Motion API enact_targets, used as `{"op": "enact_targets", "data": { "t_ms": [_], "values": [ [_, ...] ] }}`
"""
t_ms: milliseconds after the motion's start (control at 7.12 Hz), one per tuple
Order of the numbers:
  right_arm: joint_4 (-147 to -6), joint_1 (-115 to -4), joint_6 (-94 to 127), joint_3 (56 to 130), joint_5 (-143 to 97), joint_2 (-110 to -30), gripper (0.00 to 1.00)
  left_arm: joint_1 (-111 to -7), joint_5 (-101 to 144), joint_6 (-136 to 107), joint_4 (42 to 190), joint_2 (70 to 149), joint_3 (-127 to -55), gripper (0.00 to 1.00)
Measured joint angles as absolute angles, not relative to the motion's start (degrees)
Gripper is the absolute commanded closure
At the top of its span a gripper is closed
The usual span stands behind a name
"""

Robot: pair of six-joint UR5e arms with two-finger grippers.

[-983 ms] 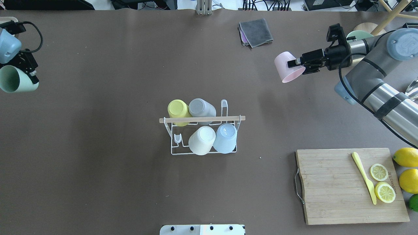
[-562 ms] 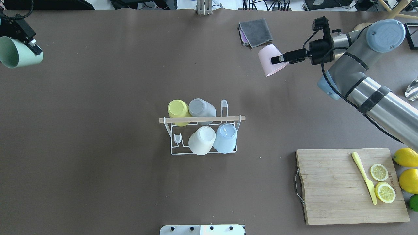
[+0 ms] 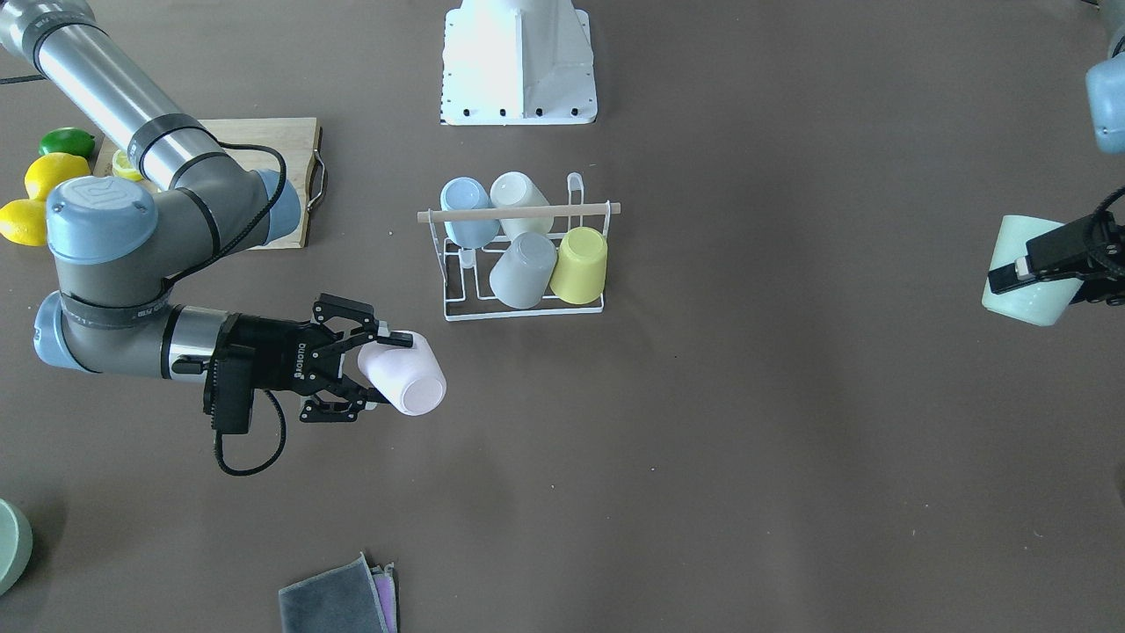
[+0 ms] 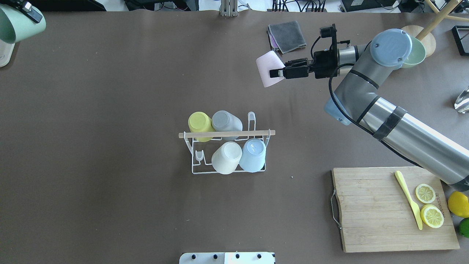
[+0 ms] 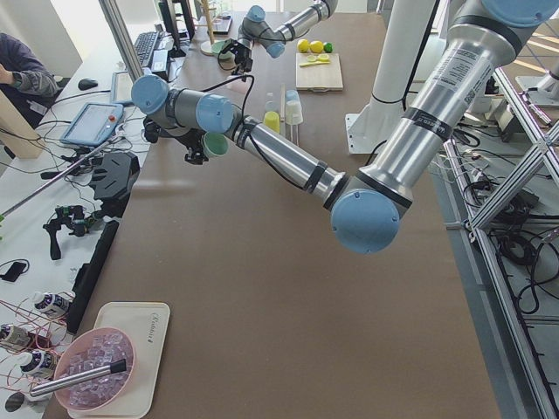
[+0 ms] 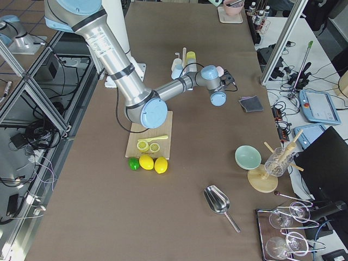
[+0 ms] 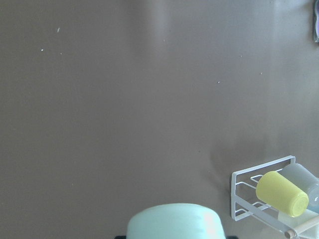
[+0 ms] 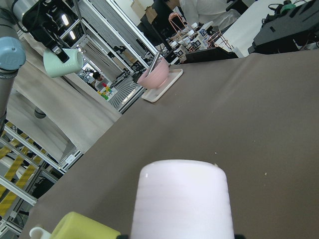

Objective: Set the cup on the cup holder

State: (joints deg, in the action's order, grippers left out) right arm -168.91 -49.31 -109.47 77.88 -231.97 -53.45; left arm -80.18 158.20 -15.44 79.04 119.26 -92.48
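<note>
W/ right jaws pinching the pink cup & left jaws the green cup, we should ease pink mouth-down onto the cup holder's empty far prong.

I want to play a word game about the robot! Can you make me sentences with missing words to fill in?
The right gripper holds a ____ cup. The left gripper holds a ____ cup. The rack carries ____ cups.
Missing words: pink, green, four.
</note>
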Motion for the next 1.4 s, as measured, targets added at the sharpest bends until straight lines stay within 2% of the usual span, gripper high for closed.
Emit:
{"op": "enact_targets", "data": {
  "t_ms": [281, 702, 1124, 1405],
  "values": [
    [-174.7, -46.4, -114.6, 85.3, -236.3, -55.3, 0.56, -80.3, 151.2, -24.6, 99.9, 118.7, -93.3, 0.66],
    [-182.4, -40.0, -124.6, 95.3, -242.9, -58.8, 0.56, -80.2, 143.0, -26.9, 122.4, 117.7, -93.6, 0.67],
    [-184.1, -38.0, -130.3, 99.4, -244.8, -61.5, 0.55, -77.1, 135.5, -34.1, 151.1, 113.8, -95.3, 0.70],
    [-184.0, -37.1, -134.2, 99.4, -247.8, -61.7, 0.54, -67.5, 122.8, -39.0, 169.5, 109.0, -98.7, 0.71]
  ]
}}
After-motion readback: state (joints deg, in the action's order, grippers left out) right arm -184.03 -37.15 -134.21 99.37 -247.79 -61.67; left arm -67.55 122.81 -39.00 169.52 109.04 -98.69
